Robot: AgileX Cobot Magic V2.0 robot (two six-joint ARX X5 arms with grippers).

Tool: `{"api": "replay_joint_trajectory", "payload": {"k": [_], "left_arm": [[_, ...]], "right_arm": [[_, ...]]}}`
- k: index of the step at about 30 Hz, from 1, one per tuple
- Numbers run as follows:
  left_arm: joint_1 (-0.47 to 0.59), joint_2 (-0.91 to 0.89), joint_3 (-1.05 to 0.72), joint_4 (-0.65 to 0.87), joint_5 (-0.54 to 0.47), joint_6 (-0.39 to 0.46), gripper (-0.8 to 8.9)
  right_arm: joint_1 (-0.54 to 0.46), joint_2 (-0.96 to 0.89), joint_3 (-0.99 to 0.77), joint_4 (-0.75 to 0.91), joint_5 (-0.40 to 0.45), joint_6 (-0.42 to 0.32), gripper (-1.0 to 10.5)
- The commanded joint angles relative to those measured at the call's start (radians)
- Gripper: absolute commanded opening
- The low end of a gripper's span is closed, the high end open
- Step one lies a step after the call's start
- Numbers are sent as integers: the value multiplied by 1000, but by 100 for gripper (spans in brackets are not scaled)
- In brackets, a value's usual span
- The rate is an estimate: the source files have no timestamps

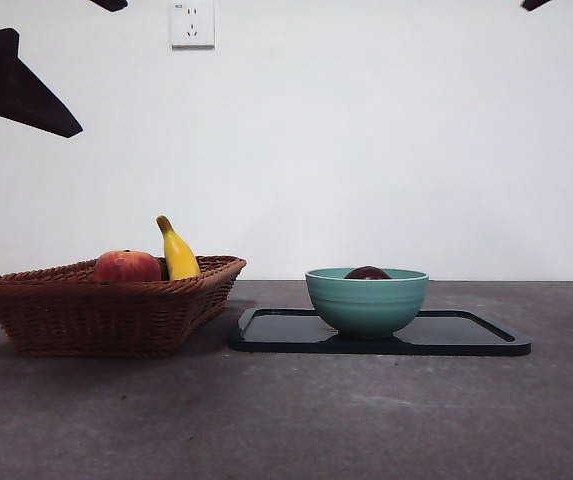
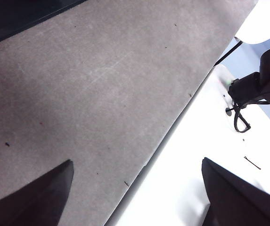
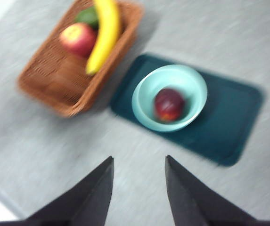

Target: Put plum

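The plum [image 1: 367, 273] is a dark maroon round fruit lying inside the teal bowl [image 1: 366, 300]; only its top shows over the rim. In the right wrist view the plum [image 3: 168, 104] lies in the middle of the bowl [image 3: 191, 80]. My right gripper [image 3: 139, 157] is open and empty, high above the table on the near side of the bowl. My left gripper [image 2: 137, 160] is open and empty, above the table's edge, away from the bowl. A large dark arm part [image 1: 16, 85] shows at the upper left of the front view.
The bowl stands on a dark tray [image 1: 466, 335]. To its left is a wicker basket [image 1: 96, 315] with a red-orange fruit [image 1: 126, 266], a yellow banana [image 1: 178, 252] and a green fruit [image 3: 88, 16]. A camera stand [image 2: 262, 82] sits beyond the table edge.
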Motion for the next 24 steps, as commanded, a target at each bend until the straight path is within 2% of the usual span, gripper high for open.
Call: {"api": "replay_joint_trajectory", "payload": {"k": [1,13,24], "left_arm": [[-6,5,8,6,5,5,433],[-6,5,8,5,5,5,433],[-6,5,8,5,5,5,433]], "right_arm": [[17,-62,-72,13,-9,-12,174],[82,-261,-358,18,-73,-27,174],[85,-283,-384,18,-114,-27,174]]}}
